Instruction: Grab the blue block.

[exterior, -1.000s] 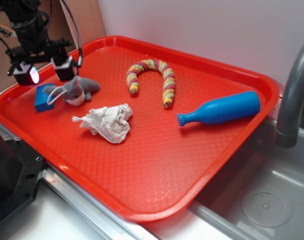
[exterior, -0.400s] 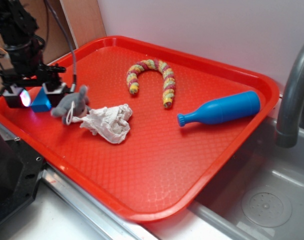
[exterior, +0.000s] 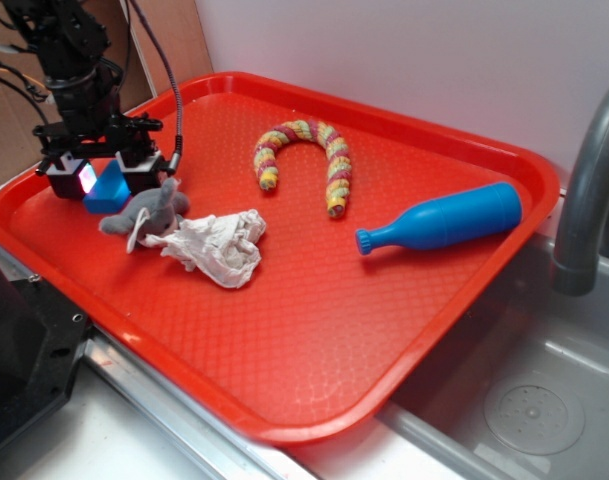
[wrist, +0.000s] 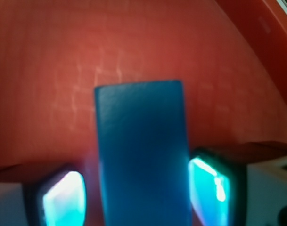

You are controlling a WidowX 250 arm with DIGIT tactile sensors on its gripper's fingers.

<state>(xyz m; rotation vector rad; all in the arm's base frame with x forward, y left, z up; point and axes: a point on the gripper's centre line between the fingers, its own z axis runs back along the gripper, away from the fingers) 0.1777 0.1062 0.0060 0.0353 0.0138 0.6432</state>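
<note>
A: Well, our claw (exterior: 102,178) straddles the small solid blue wedge block (exterior: 108,190) at the red plastic tray's (exterior: 404,330) far-left corner, pads (wrist: 210,188) apart.

B: Then we squeeze squarely on its flat sides, avoiding the grey plush toy (exterior: 144,213) just beside.

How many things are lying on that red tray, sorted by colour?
Blue: 2, the blue block and the bottle
Grey: 1, the plush toy
White: 1, the crumpled paper
Striped multicolour: 1, the curved knitted piece
Total: 5
</note>
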